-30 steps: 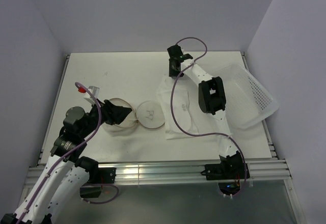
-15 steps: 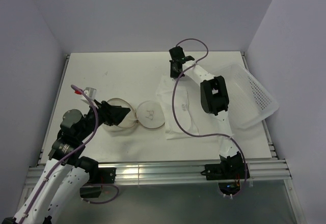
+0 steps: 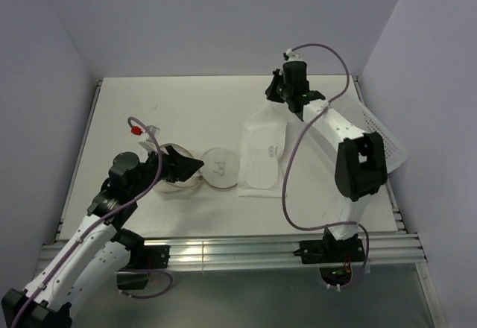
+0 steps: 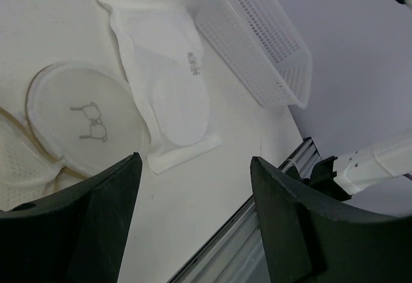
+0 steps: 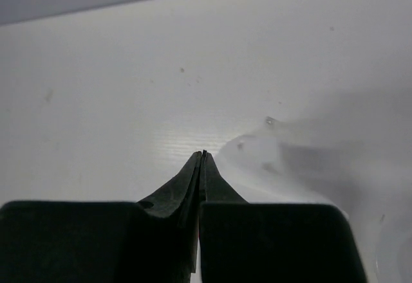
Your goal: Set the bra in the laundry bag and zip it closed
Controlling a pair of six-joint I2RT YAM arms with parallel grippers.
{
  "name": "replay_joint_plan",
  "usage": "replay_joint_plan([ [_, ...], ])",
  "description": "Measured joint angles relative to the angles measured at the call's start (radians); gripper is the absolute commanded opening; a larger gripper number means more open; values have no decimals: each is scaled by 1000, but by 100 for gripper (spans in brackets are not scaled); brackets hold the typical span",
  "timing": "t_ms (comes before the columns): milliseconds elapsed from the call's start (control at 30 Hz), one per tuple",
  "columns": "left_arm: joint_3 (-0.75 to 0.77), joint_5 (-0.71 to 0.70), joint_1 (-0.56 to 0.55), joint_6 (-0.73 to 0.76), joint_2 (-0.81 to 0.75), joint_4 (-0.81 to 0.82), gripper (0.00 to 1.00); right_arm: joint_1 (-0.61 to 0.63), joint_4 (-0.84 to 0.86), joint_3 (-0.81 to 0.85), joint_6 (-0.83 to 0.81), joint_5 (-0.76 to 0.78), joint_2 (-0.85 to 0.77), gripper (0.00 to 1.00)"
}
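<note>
Presently: bra (image 3: 258,155), limp, light, off-white fabric, lying flat just beside the right gripper (image 5: 201,156) tips, on their right. Jaws pressed shut; no pinched hem discernible. Likely hold: thin far edge. Laundry bag (image 4: 84,112) open, ahead of left gripper (image 4: 194,164), fingers spread wide, empty.

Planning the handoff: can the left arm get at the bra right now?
Probably yes. The bra lies uncovered just beyond the bag lid, and the open left gripper faces it.
</note>
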Motion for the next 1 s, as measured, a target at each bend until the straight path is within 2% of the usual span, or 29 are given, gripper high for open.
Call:
replay_joint_plan([
  [133,3,-36,-80,-13,132,108,79,6,74,-49,7,-8,-113,0],
  [267,34,-122,-166,-5,303,175,90,19,190,-244,16,-24,-183,0],
  [333,72,-151,-179,0,383,197,90,26,150,-308,17,-28,-195,1],
  [367,98,-166,-183,1,427,212,89,29,114,-303,16,-25,-180,5],
  [400,124,-181,-187,3,471,227,89,32,71,-274,12,-8,-156,9],
  [533,166,-245,-212,5,538,276,89,39,-54,-31,-8,72,16,47],
  [600,173,-273,-230,13,543,279,89,39,-96,86,-20,122,106,54],
  [700,238,-303,-244,32,605,271,87,39,-133,159,-20,184,205,73],
  [867,320,-343,-245,53,707,270,85,42,-301,304,-39,270,390,84],
  [967,320,-347,-246,53,718,270,84,45,-384,443,-56,307,502,84],
  [1000,320,-348,-246,53,718,270,84,46,-406,477,-61,314,526,80],
])
